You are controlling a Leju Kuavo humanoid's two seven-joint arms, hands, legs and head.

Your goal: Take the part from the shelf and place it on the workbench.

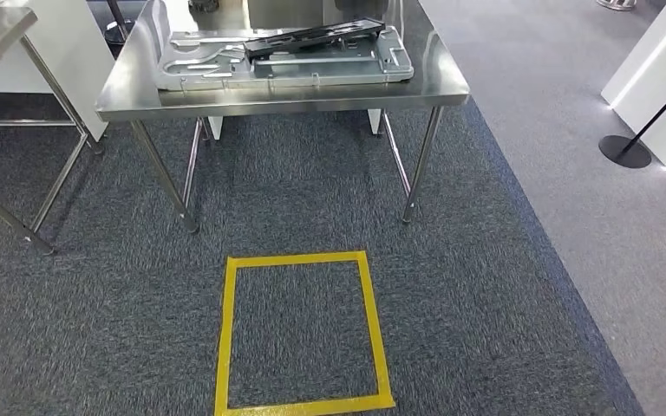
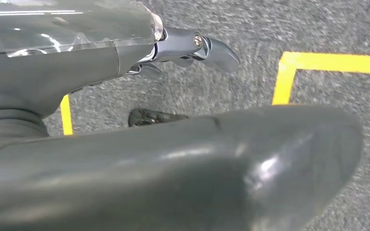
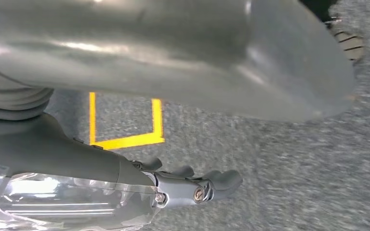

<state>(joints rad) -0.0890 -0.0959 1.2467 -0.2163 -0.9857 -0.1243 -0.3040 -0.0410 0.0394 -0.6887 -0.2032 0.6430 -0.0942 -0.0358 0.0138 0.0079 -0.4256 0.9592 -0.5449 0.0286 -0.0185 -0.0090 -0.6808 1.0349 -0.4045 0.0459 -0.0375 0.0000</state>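
While the part point(image 1: 312, 36), a long dark bracket, lies on a grey moulded tray point(image 1: 286, 61) on the steel tabletop point(image 1: 139, 87) at the frame's top, its long axis runs across the picture. In the left wrist view the left hand point(image 2: 173, 159) hangs over carpet, fingers point(image 2: 207, 50) apart, empty. The right hand point(image 3: 173, 53) likewise, equally far.

my thumb point(image 2: 289, 159) grey, fingers point(image 2: 212, 48) darker grey | floor tape point(image 1: 299, 334) yellow | carpet point(image 1: 486, 303) speckled dark blue-grey | workbench point(image 1: 139, 87) shiny silver | part point(image 1: 312, 36) black
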